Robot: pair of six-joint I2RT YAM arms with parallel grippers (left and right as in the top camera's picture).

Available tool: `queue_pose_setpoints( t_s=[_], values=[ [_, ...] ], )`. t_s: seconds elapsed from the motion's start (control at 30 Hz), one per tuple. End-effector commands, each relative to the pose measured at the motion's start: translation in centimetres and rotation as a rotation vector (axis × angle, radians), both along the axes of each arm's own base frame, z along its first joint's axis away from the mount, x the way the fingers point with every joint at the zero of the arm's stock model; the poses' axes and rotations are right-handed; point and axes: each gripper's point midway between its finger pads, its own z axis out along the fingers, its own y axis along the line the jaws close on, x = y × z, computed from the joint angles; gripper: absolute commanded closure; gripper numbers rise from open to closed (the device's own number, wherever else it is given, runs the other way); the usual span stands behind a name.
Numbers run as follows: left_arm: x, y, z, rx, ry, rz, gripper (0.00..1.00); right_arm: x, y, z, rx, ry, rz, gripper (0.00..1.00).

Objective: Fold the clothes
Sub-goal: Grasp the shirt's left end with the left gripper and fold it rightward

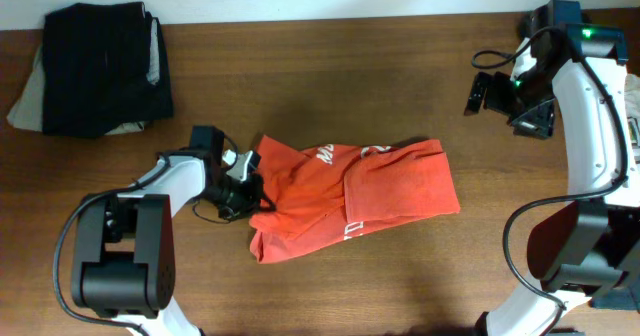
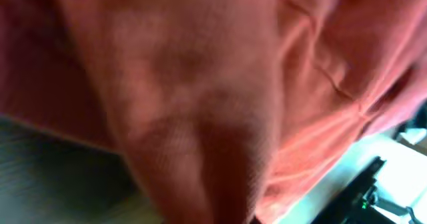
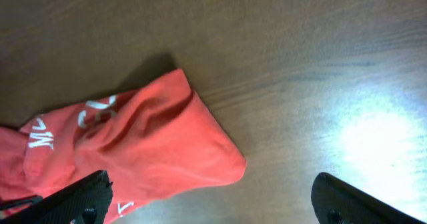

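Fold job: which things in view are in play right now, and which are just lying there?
In play:
- red-orange T-shirt, crumpled mid-table
- left gripper, shut on the shirt's left edge
- right gripper, open, off to the shirt's right

Lying about:
- dark garment pile, far left corner, untouched
- pale garment under that pile
Both are clothes too, likely the same job.

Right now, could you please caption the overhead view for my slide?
Left gripper shut on the edge of the red T-shirt; right gripper open, apart from it; dark clothes piled on the table.
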Motion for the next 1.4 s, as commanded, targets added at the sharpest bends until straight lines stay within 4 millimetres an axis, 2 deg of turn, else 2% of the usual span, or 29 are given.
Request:
queue_pose_setpoints(
  t_s=[0.0,0.07,0.1,0.23,0.33,0.4,0.5,0.6,0.77,0.87,1.0,1.1,1.23,1.37],
  values=[
    [2.4,3.9,0.5,0.196,-0.003,0.053,1.00,-0.3,0.7,0.3,-0.008,0.001,0.055,0.01],
    [3.8,6.8,2.2,0.307,0.015,0.115,1.00,-0.5,0.8,0.2,-0.020,0.011,0.061,0.01],
    [5.1,9.3,4.2,0.384,0.020,0.183,1.00,-0.4,1.0,0.2,-0.023,0.010,0.067,0.01],
    [8.0,12.4,9.1,0.441,-0.042,0.251,1.00,-0.2,1.6,0.2,-0.024,0.003,0.085,0.01],
    [10.0,12.7,13.4,0.438,-0.112,0.272,1.00,0.1,2.1,0.2,-0.025,-0.004,0.098,0.01],
    [10.4,12.4,14.9,0.437,-0.139,0.262,1.00,0.2,2.4,0.1,-0.026,-0.008,0.105,0.01],
    [10.5,11.5,16.0,0.432,-0.154,0.240,1.00,0.2,2.7,-0.2,-0.026,-0.007,0.114,0.01],
    [10.4,9.2,16.0,0.427,-0.166,0.182,1.00,0.2,3.3,-1.0,-0.023,0.001,0.125,0.01],
    [9.4,2.7,15.9,0.421,-0.204,0.016,1.00,0.2,4.6,-3.3,0.002,0.011,0.143,0.01],
    [8.0,-1.8,15.3,0.447,-0.233,-0.112,1.00,0.0,5.6,-5.1,0.033,0.020,0.158,0.01],
    [5.2,-6.1,12.5,0.484,-0.194,-0.248,1.00,-0.9,5.9,-7.3,0.044,0.057,0.164,0.01],
    [4.0,-8.0,9.8,0.497,-0.157,-0.315,1.00,-1.5,5.9,-8.1,0.046,0.079,0.163,0.01],
    [3.0,-10.3,6.6,0.511,-0.125,-0.390,1.00,-1.6,6.1,-8.3,0.059,0.078,0.164,0.01],
    [2.3,-12.2,4.6,0.514,-0.118,-0.441,0.99,-1.4,6.7,-8.1,0.093,0.066,0.167,0.01]
  ],
)
